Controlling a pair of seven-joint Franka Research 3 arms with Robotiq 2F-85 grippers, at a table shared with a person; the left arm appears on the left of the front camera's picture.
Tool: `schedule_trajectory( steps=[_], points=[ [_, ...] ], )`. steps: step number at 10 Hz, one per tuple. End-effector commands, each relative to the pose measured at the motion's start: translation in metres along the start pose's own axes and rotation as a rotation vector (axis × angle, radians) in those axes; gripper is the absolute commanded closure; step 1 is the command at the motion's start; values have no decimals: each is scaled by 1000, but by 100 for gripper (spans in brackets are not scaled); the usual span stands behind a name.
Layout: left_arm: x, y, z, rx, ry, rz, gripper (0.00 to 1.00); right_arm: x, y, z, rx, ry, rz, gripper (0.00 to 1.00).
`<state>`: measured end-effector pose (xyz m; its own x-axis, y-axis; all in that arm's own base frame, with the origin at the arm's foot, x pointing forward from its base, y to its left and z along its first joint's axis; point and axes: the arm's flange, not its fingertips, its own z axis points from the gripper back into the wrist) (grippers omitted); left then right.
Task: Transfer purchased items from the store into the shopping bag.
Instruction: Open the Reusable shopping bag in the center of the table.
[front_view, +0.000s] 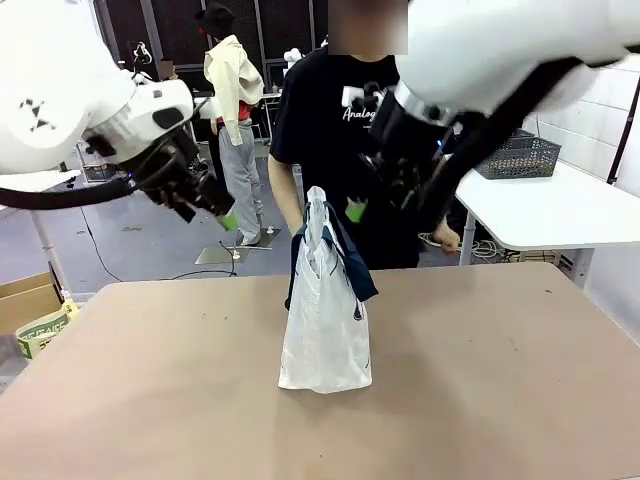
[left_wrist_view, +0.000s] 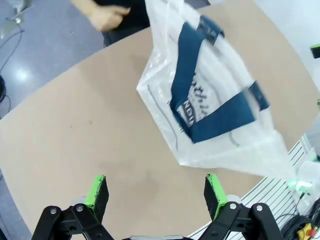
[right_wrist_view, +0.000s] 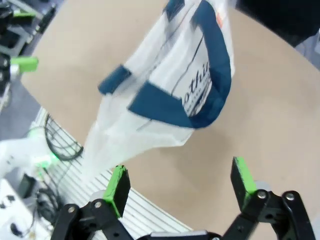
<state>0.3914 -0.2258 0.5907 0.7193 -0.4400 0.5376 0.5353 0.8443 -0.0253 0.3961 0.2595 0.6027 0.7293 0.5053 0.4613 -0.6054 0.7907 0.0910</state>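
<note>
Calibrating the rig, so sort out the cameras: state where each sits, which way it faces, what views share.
Front: between the arms, facing across the table at the person; left gripper and right gripper flank the shopping bag.
Left wrist: looks down on the bag; own open fingers below, person's hand above.
Right wrist: looks down on the bag; own open fingers below.
Shared: all show bag and table.

Robotics lab: a white robot arm (front_view: 50, 90) at upper left and a second arm (front_view: 500, 40) at upper right; cable (front_view: 200, 272) across grey floor at left, wire basket (front_view: 520, 157) on a white bench (front_view: 560, 215) at right.
</note>
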Motion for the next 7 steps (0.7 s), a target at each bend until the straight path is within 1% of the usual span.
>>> schedule_trajectory(
  steps=[1, 2, 3, 4, 6, 7],
  points=[
    [19, -15, 4, -19, -13, 22, 0, 26, 3, -1, -14, 0, -50, 0],
    [27, -23, 3, -17, -16, -9, 0, 37, 1, 0, -24, 6, -54, 0],
    [11, -10, 5, -11, -14, 9, 0, 27, -4, -6, -54, -4, 5, 0],
    [11, -10, 5, -11, -14, 9, 0, 27, 0, 4, -5, -21, -32, 0],
    [11, -10, 5, -11, -14, 9, 0, 27, 0, 4, -5, -21, -32, 0],
    [17, -15, 3, -7, -16, 4, 0, 33, 0, 2, -18, -20, -24, 0]
  ],
)
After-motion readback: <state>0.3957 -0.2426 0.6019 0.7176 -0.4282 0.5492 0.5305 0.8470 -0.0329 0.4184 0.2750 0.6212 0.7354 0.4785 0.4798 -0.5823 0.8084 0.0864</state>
